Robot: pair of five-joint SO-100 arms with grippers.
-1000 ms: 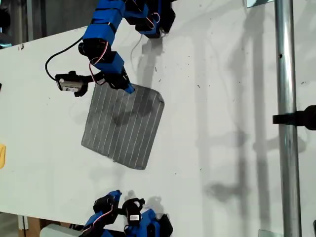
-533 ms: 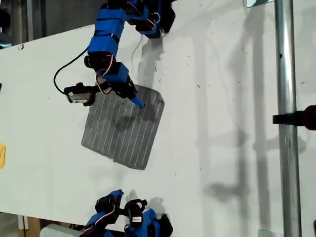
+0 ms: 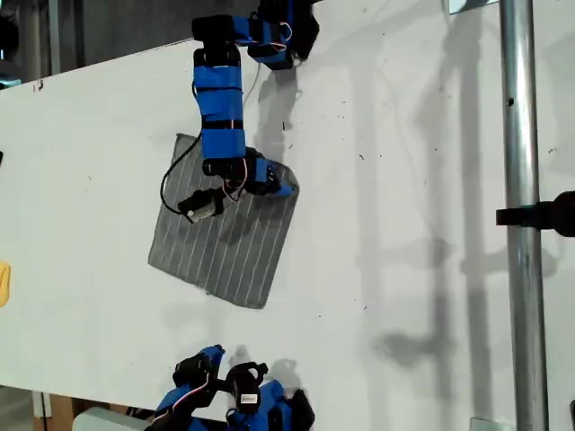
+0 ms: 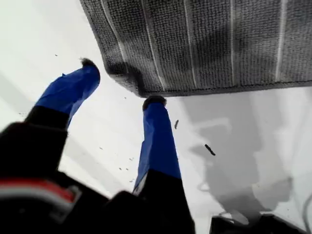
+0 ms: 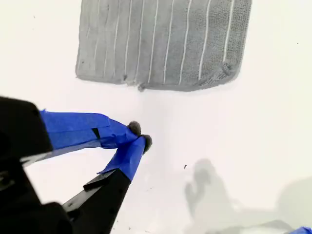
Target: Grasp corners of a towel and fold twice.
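The grey towel (image 3: 225, 247) with thin white stripes lies flat on the white table. My first gripper (image 3: 286, 187) reaches from the far side and hangs over the towel's far corner (image 3: 292, 178) on the exterior view's right. In the first wrist view that rounded corner (image 4: 127, 78) sits just ahead of the gap between the gripper's (image 4: 122, 83) spread blue fingers (image 4: 158, 141), and it is open. My second gripper (image 5: 140, 135) is shut on nothing, a short way back from the towel's (image 5: 161, 44) near edge. Its arm (image 3: 229, 391) rests folded at the table's near edge.
A small yellow object (image 3: 4, 283) lies at the exterior view's left edge. A metal pole (image 3: 521, 269) with a black clamp (image 3: 539, 215) runs down the exterior view's right. A black cable (image 3: 175, 171) and wrist camera (image 3: 202, 206) hang over the towel.
My first arm swung along the towel's far edge, from its corner on the exterior view's left to the corner on the right. The towel and the second arm stayed put.
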